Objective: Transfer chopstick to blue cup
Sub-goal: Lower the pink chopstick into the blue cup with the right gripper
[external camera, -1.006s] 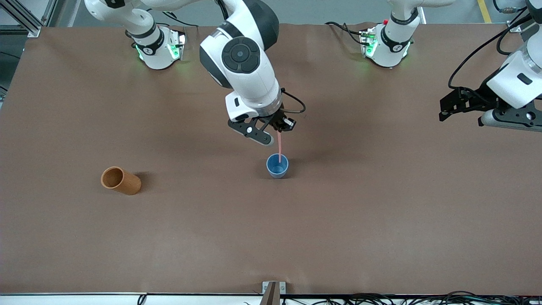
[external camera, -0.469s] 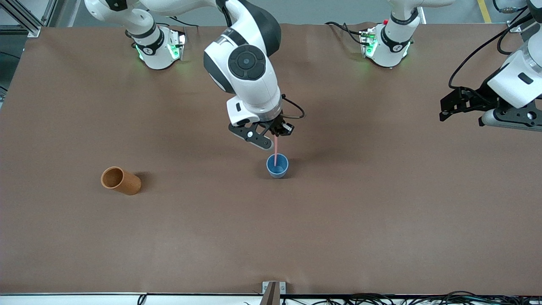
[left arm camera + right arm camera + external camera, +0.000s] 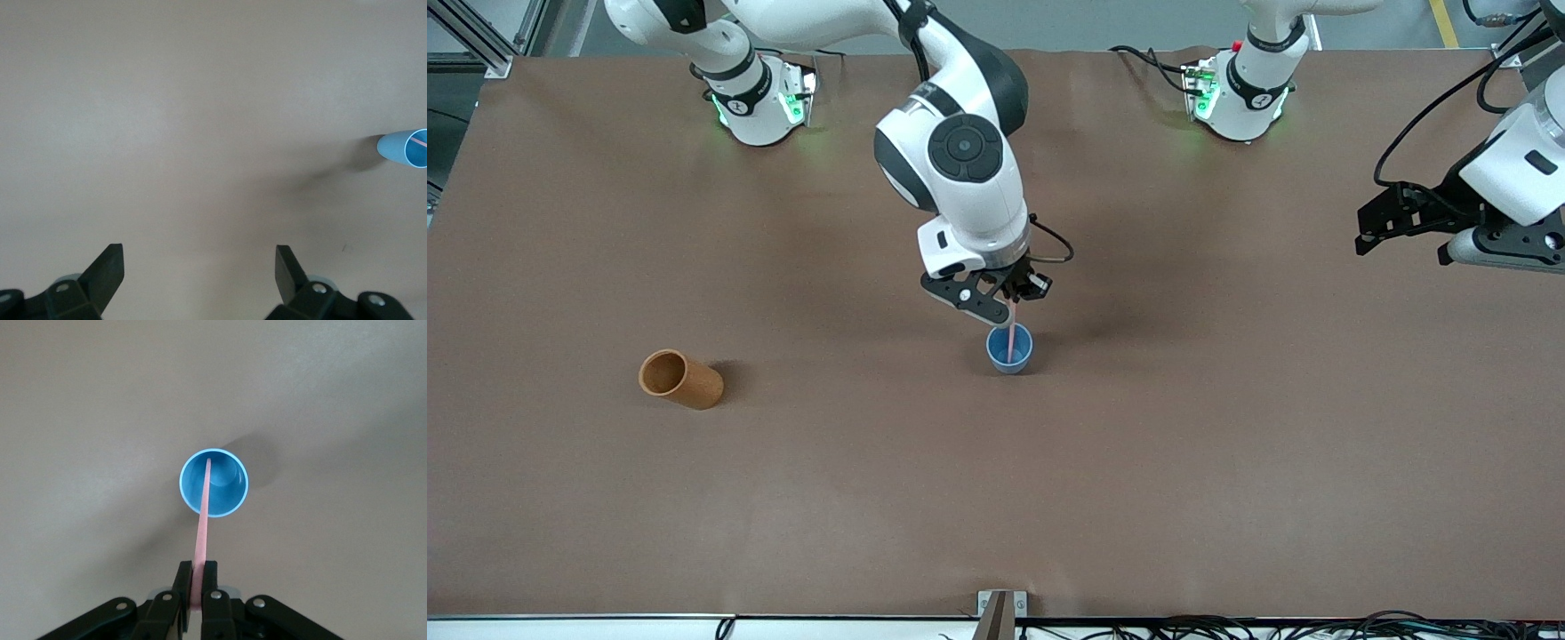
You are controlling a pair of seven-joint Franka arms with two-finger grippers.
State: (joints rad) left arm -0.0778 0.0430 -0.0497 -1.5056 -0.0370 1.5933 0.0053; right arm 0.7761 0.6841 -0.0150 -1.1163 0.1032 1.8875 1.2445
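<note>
The blue cup (image 3: 1009,348) stands upright near the middle of the table. Directly over it hangs my right gripper (image 3: 1012,300), shut on the upper end of the pale pink chopstick (image 3: 1010,340). The stick points down and its lower end is inside the cup. In the right wrist view the chopstick (image 3: 203,527) runs from my right gripper (image 3: 197,577) down into the blue cup (image 3: 213,483). My left gripper (image 3: 1405,227) waits open over the table's left-arm end. Nothing lies between the fingers of the left gripper (image 3: 199,259) in its wrist view, where the blue cup (image 3: 405,147) shows at the edge.
An orange-brown cylindrical cup (image 3: 679,379) stands upright toward the right arm's end of the table, a little nearer the front camera than the blue cup. A metal bracket (image 3: 1001,612) sits at the table's front edge.
My right gripper has come down over the blue cup with the chopstick, whose lower end has sunk deeper into the cup. The left arm has barely shifted.
</note>
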